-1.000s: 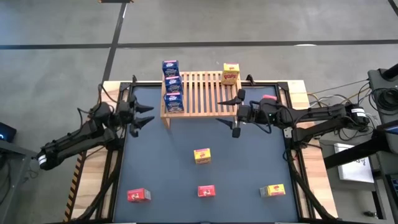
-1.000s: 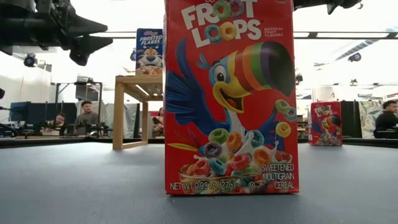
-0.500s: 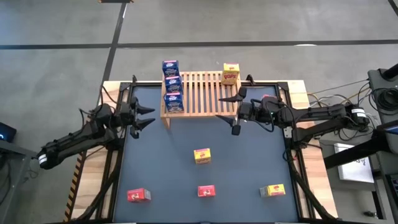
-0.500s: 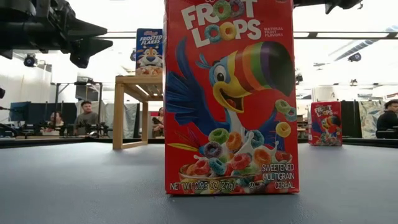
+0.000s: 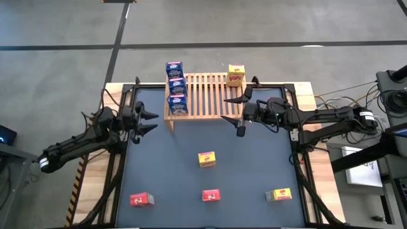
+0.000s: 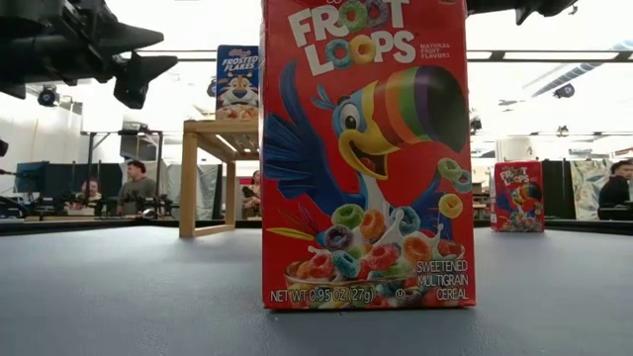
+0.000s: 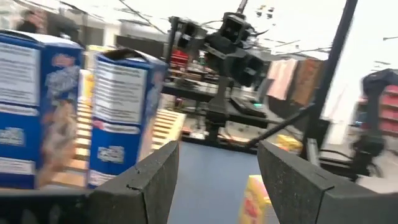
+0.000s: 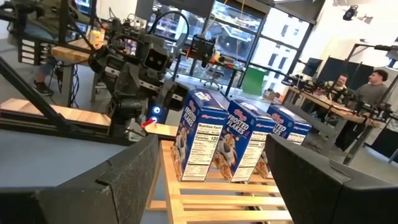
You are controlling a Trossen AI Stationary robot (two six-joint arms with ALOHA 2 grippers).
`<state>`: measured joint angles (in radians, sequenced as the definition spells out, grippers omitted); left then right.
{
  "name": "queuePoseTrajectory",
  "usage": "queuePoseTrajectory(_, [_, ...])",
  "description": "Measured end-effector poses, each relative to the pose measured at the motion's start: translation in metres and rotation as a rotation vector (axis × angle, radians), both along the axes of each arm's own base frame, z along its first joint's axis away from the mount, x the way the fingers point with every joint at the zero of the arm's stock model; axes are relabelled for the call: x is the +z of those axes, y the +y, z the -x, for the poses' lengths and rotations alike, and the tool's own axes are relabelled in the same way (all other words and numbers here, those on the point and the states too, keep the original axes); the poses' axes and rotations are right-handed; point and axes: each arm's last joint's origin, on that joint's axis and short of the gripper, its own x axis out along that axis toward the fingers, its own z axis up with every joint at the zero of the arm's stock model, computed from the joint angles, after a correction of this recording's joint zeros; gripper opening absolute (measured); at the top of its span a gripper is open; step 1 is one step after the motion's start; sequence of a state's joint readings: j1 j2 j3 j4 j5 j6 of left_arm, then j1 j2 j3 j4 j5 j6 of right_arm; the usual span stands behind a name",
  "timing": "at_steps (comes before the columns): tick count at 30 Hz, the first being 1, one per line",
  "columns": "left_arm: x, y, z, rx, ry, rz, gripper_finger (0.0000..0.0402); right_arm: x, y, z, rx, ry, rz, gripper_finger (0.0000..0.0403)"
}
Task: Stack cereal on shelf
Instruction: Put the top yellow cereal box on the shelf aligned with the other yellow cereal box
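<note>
- Light slatted wooden rack [image 5: 206, 95]: lying between both grippers, carrying three blue cardboard boxes [image 5: 175, 87] lined up for stacking.
- Left gripper [image 5: 148, 121], right gripper [image 5: 240, 116]: jaws part open, holding nothing.

The wooden slatted shelf [image 5: 202, 95] stands at the far edge of the counter. Three blue cereal boxes [image 5: 175, 86] stand upright in a row along its left end, and a yellow box [image 5: 236, 75] stands at its far right corner. Two yellow boxes [image 5: 206, 159] and two red boxes [image 5: 210, 194] sit scattered on the counter nearer the front.
</note>
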<state>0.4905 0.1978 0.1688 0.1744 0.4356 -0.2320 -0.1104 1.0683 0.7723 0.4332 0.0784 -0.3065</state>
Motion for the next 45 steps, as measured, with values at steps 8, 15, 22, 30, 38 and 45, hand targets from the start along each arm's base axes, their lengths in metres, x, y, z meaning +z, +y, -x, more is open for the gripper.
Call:
queuePoseTrajectory(8, [0.002, -0.002, 0.002, -0.028, -0.024, -0.012, 0.0203, -0.002, 0.000, 0.000, 0.002, 0.016, -0.039, 0.0286])
queuePoseTrajectory(15, [0.003, -0.004, 0.002, -0.048, -0.032, -0.008, 0.0203, -0.011, -0.001, -0.007, 0.002, 0.056, -0.054, 0.0286])
queuePoseTrajectory(22, [0.006, -0.010, 0.000, -0.112, -0.060, -0.013, 0.0203, -0.023, -0.002, -0.016, 0.001, 0.106, -0.062, 0.0286])
queuePoseTrajectory(30, [0.015, -0.018, -0.001, -0.133, -0.120, -0.067, 0.0203, -0.029, 0.008, -0.018, 0.204, 0.154, -0.144, 0.0286])
queuePoseTrajectory(38, [0.025, -0.018, -0.006, -0.109, -0.106, -0.136, 0.0203, -0.051, 0.032, -0.025, 0.272, 0.305, -0.258, 0.0286])
queuePoseTrajectory(45, [0.026, -0.014, -0.016, -0.068, -0.051, -0.151, 0.0203, -0.085, 0.053, -0.043, 0.315, 0.429, -0.320, 0.0286])
